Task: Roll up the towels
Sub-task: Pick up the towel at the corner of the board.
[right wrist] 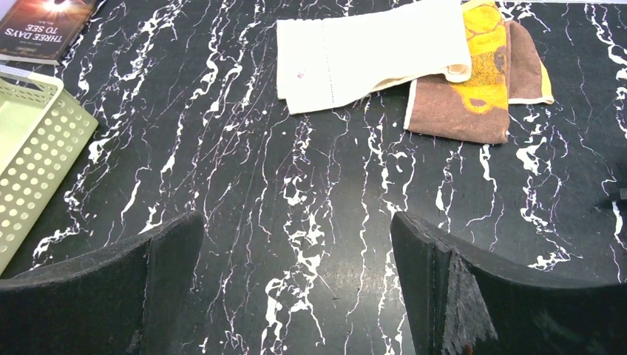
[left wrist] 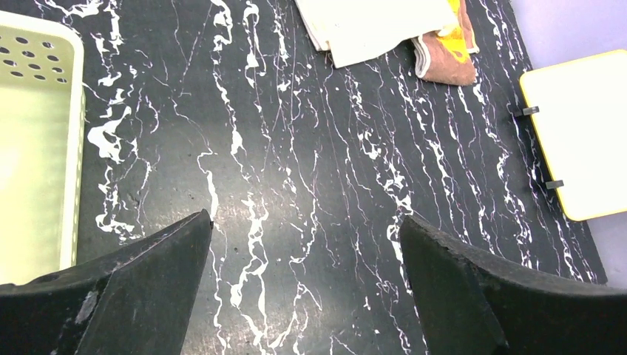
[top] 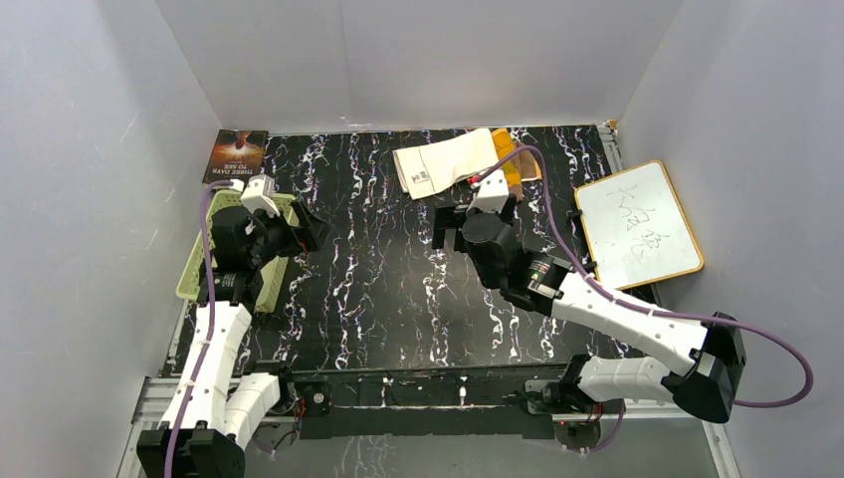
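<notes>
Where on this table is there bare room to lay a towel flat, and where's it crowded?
Widest bare patch: the middle of the table, bordered by the basket on the left, the whiteboard on the right and the cream towel at the back. Crowded: far right, where it overlaps the brown towel; a book fills the far-left corner.

black marbled table (top: 378,269) under towels (top: 446,161), basket (top: 191,276), book (top: 237,154), whiteboard (top: 637,227)
</notes>
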`<action>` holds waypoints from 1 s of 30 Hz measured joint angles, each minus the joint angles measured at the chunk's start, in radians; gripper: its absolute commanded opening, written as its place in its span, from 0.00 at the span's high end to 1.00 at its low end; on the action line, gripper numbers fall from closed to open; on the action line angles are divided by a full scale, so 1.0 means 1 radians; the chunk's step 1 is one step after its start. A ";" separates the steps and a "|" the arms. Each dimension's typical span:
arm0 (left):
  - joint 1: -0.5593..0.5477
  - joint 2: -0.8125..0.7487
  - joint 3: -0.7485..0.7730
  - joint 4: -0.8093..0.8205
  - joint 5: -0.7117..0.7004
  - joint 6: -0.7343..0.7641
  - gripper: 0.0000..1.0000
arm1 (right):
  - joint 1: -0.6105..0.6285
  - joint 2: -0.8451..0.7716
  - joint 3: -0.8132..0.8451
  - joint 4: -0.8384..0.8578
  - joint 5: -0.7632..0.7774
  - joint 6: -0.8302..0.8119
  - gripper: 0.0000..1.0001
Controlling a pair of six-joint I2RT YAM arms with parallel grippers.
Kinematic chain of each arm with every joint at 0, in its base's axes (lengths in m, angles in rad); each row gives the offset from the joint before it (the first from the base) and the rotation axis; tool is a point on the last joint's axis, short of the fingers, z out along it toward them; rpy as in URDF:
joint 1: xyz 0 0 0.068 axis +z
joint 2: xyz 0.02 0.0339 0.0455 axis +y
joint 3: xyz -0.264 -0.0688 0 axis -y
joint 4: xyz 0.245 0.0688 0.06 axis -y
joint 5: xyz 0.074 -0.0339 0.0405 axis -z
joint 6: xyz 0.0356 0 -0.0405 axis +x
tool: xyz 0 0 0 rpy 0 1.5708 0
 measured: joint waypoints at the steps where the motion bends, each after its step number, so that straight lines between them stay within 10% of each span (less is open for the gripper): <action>1: 0.000 0.002 0.002 0.002 -0.004 0.001 0.02 | 0.000 0.000 0.000 0.000 0.002 0.000 0.02; 16: 0.000 0.019 0.015 -0.003 -0.032 0.017 0.02 | -0.123 0.154 0.006 0.053 -0.334 -0.195 0.02; 23: 0.000 0.038 0.025 -0.040 -0.040 -0.011 0.02 | -0.446 0.723 0.497 -0.042 -0.536 -0.248 0.06; 30: 0.000 0.027 0.025 -0.041 -0.040 -0.034 0.02 | -0.446 1.165 1.075 -0.189 -0.607 -0.321 0.16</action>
